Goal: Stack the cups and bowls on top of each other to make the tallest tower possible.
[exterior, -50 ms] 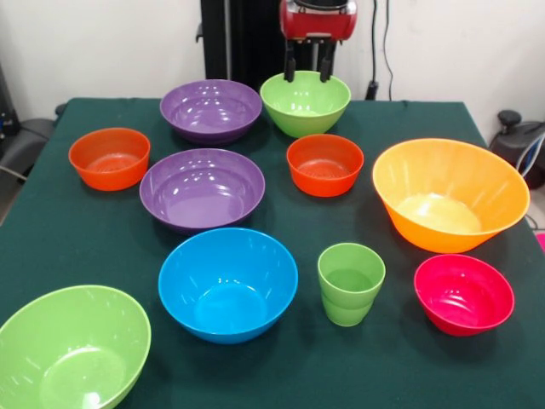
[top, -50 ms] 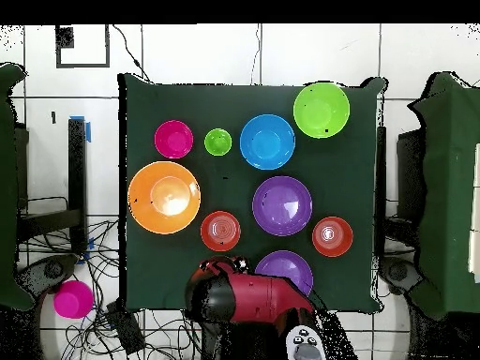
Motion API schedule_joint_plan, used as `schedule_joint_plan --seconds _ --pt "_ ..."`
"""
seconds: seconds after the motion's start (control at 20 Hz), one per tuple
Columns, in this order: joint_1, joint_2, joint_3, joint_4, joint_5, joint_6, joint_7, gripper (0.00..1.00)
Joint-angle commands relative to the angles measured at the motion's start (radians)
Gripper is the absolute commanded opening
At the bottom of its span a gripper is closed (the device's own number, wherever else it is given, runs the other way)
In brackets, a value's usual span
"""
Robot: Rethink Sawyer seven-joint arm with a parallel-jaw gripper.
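Note:
My gripper [exterior, -50 ms: 308,68] hangs open at the table's far edge, its two black fingers just above the rim of a lime-green bowl [exterior, -50 ms: 305,102]. In the overhead view the arm [top, -50 ms: 234,292] hides that bowl. The light-green cup [exterior, -50 ms: 351,283] [top, -50 ms: 217,142] stands upright between the blue bowl [exterior, -50 ms: 227,284] [top, -50 ms: 267,142] and the small pink-red bowl [exterior, -50 ms: 464,294]. Two purple bowls [exterior, -50 ms: 211,109] [exterior, -50 ms: 202,189], two orange-red bowls [exterior, -50 ms: 109,158] [exterior, -50 ms: 324,164], the large orange bowl [exterior, -50 ms: 450,194] and another lime-green bowl [exterior, -50 ms: 72,349] each stand apart, mouth up. No tower shows.
A dark green cloth [exterior, -50 ms: 281,375] covers the table, with narrow gaps between the bowls. A pink round object [top, -50 ms: 73,299] lies on the floor beside the table, among cables. Chairs stand at both sides.

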Motion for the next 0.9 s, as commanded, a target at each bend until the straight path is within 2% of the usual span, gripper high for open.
schedule_joint_plan --seconds 0.05,0.15,0.25,0.35,0.45,0.6,0.75,0.9 --pt "0.015 -0.032 0.082 -0.059 -0.008 0.087 0.077 1.00" --pt "0.004 -0.014 0.099 -0.079 -0.031 0.047 0.059 1.00" --pt "-0.019 -0.004 0.125 -0.050 -0.003 0.060 0.074 1.00" --pt "-0.022 0.010 0.127 -0.066 -0.027 0.029 0.060 1.00" --pt "-0.029 0.025 0.131 -0.057 -0.019 0.029 0.072 1.00" --pt "-0.001 0.026 0.101 -0.071 -0.033 0.020 0.080 1.00" --pt "-0.006 0.042 0.111 -0.062 -0.029 0.003 0.087 1.00" --pt "0.009 0.023 0.104 -0.056 -0.025 0.016 0.093 1.00"
